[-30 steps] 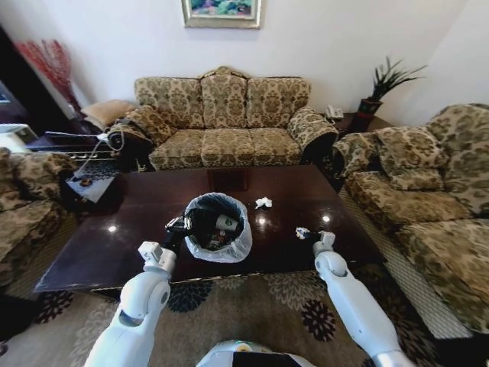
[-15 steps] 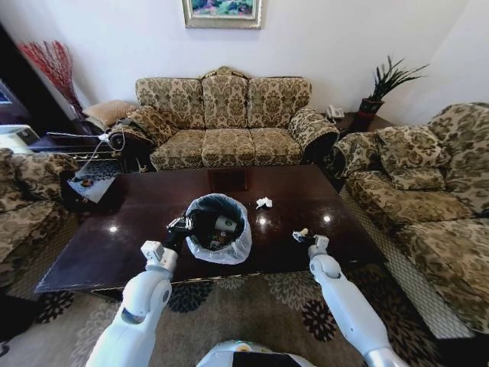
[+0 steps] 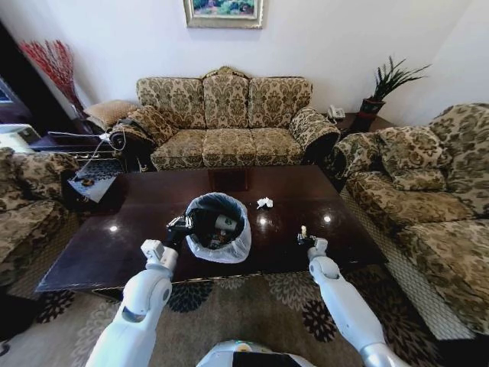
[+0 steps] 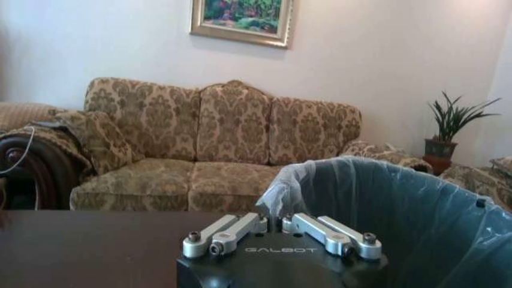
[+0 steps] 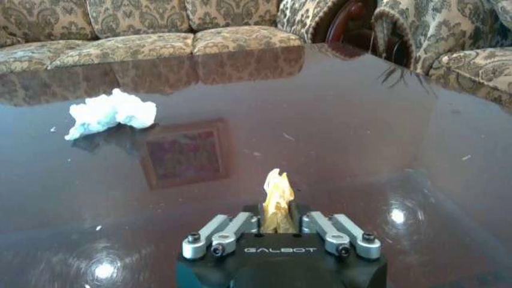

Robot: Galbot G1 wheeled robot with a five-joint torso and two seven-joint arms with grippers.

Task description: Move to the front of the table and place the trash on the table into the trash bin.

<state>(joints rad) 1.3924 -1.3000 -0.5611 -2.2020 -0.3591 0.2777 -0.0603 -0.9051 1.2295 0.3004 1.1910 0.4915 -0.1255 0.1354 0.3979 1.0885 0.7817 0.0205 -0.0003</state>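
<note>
Closing its jaws on a yellowish scrap (image 5: pixel 277 200), the right gripper (image 3: pixel 303 235) sits right of the middle of the head picture. A second ago it was in about the same spot but a little higher above the table (image 3: pixel 137 229), over a small white bit. Now it has come down, and the scrap stands up from it.

The left gripper (image 3: pixel 179 226) has not moved. It stays at the bin's left rim, and its jaws look pinched on the plastic bag (image 4: pixel 282 191) there, though the grip itself is hard to see.

A crumpled white paper (image 3: pixel 263 202) lies on the table above and right of the bin, same as before. Inside the bin (image 4: pixel 400 210) there are a few things, among them a white cup.
</note>
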